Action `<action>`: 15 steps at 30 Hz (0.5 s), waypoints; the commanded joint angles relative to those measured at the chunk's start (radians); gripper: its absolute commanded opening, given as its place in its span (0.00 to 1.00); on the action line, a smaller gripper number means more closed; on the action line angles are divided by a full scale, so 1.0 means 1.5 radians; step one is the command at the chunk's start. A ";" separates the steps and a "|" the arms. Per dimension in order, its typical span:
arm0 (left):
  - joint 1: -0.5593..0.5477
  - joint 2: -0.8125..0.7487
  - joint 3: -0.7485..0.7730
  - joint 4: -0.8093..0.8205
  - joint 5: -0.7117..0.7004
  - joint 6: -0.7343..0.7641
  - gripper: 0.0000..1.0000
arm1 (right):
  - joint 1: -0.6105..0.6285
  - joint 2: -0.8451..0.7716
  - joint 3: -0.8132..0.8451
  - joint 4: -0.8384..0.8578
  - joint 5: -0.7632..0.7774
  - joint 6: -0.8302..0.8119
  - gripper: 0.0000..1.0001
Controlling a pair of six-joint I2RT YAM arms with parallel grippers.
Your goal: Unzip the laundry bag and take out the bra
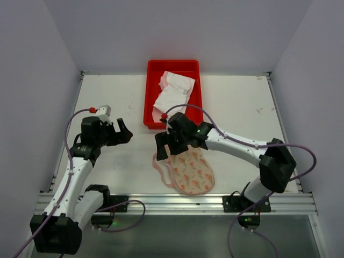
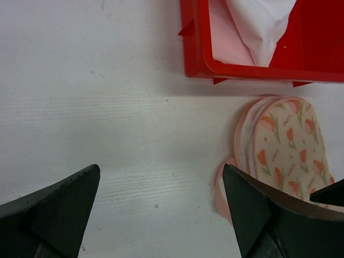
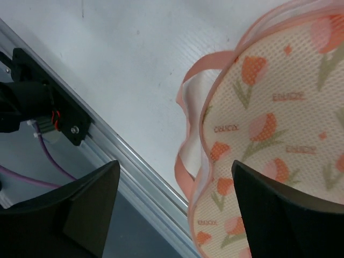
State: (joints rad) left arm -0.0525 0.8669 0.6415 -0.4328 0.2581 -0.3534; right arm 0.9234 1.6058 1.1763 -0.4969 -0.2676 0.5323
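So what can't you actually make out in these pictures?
- Top view: the far end of the laundry bag lies under the right gripper, so no zipper pull shows.
- Right wrist view: the bag runs off the right edge, and its fabric hides whatever is inside.
- Left wrist view: the white and pink cloth in the red tray is cut off by the top edge, so its shape is unclear.

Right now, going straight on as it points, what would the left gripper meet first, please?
Probably bare table: the open left gripper tilts down at it. The red tray and laundry bag lie beside that line; depth is unclear.
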 commanded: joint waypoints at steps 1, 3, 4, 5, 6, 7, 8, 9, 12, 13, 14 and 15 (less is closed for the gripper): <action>0.005 -0.025 0.029 0.003 0.020 -0.018 1.00 | -0.007 -0.091 0.036 0.002 0.112 0.012 0.88; 0.005 -0.041 0.057 -0.012 0.013 -0.024 1.00 | -0.023 -0.115 0.032 0.003 0.185 0.018 0.93; 0.005 -0.049 0.067 -0.019 0.006 -0.024 1.00 | -0.057 -0.144 0.024 0.003 0.228 0.018 0.93; 0.005 -0.053 0.089 -0.031 0.000 -0.024 1.00 | -0.080 -0.158 0.019 0.002 0.238 0.018 0.96; 0.005 -0.055 0.099 -0.037 -0.006 -0.025 1.00 | -0.105 -0.174 0.015 0.002 0.239 0.016 0.97; 0.005 -0.057 0.106 -0.039 -0.013 -0.027 1.00 | -0.157 -0.189 0.005 0.003 0.236 0.012 0.97; 0.005 -0.058 0.119 -0.043 -0.027 -0.028 1.00 | -0.183 -0.223 0.002 0.002 0.239 0.005 0.98; 0.005 -0.057 0.126 -0.045 -0.034 -0.032 1.00 | -0.204 -0.242 -0.002 0.001 0.247 -0.005 0.98; 0.005 -0.050 0.154 -0.061 -0.050 -0.037 1.00 | -0.330 -0.334 -0.023 -0.005 0.281 -0.017 0.98; 0.005 -0.049 0.162 -0.072 -0.059 -0.036 1.00 | -0.359 -0.363 -0.041 -0.005 0.290 -0.016 0.99; 0.005 -0.052 0.178 -0.078 -0.068 -0.036 1.00 | -0.391 -0.427 -0.049 -0.005 0.292 -0.014 0.99; 0.005 -0.055 0.187 -0.083 -0.080 -0.034 1.00 | -0.450 -0.460 -0.057 -0.006 0.295 -0.014 0.99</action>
State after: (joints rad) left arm -0.0525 0.7902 0.8536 -0.5102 0.1921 -0.3897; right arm 0.3740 1.0824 1.1191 -0.5030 0.1040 0.5282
